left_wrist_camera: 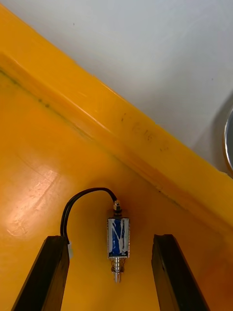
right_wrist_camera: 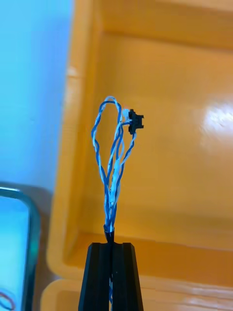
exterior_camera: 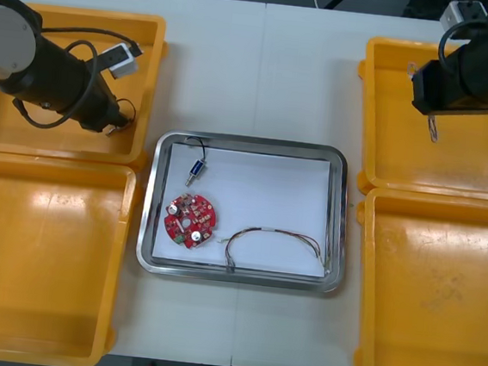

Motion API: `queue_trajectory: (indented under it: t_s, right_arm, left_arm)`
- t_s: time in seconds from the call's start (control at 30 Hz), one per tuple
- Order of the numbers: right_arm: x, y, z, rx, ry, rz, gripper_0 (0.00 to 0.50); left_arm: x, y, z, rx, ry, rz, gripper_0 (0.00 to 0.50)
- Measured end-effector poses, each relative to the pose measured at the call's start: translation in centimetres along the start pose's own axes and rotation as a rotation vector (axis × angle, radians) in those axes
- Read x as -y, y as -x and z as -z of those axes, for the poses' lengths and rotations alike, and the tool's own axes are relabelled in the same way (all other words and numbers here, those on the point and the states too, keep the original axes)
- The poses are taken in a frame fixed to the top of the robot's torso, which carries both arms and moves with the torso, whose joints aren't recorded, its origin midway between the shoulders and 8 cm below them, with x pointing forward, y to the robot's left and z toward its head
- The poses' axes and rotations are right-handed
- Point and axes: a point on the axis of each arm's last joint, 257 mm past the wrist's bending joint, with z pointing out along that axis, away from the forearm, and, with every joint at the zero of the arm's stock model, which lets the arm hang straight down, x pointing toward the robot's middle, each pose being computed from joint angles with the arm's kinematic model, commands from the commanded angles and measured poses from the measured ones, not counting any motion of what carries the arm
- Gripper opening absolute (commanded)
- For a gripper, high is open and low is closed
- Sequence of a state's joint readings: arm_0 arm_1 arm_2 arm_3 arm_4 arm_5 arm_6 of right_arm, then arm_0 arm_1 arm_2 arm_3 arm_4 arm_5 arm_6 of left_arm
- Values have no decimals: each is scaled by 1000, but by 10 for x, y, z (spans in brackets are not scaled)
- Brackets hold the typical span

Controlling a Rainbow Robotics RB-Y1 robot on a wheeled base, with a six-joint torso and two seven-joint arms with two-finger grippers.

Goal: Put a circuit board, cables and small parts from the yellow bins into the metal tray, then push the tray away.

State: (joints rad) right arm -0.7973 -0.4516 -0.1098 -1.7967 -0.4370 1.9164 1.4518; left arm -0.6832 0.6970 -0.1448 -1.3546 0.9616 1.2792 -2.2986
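Right tool [right_wrist_camera: 110, 245] clamped on blue-white cable [right_wrist_camera: 112, 160] over far right bin [right_wrist_camera: 184, 73]. Left tool [left_wrist_camera: 110, 238] open in far left bin [left_wrist_camera: 39, 146], straddling a small metal part [left_wrist_camera: 118, 233]. Tray [exterior_camera: 146, 225] on the table [exterior_camera: 262, 81] holds a board [exterior_camera: 190, 222].

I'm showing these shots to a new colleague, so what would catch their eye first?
The right gripper, shut on a twisted blue and white cable, holds it above the far right yellow bin. The left gripper stands open over a small metal part on the floor of the far left yellow bin. Between the bins, the metal tray holds a round red circuit board.
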Motion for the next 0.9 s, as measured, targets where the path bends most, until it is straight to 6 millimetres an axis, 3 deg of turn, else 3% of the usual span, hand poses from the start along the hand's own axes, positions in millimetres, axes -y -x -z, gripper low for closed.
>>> queue_trajectory:
  t_s: [0.27,0.5,0.67,0.87,0.9]
  right_arm:
    - [-47,1,16,26,164,89,0]
    - [-86,-4,34,57,228,246,0]
    - [-123,-22,36,45,246,394,0]
    - [-158,-54,25,1,248,649,0]
    - [-161,-59,22,-7,246,702,0]
  left_arm:
    - [1,-9,-21,8,5,29,500]
    - [6,-10,-24,4,-6,23,500]
    - [5,-10,-28,12,6,20,500]
    - [7,-11,-32,10,8,12,500]
    - [7,-11,-32,10,8,12,465]
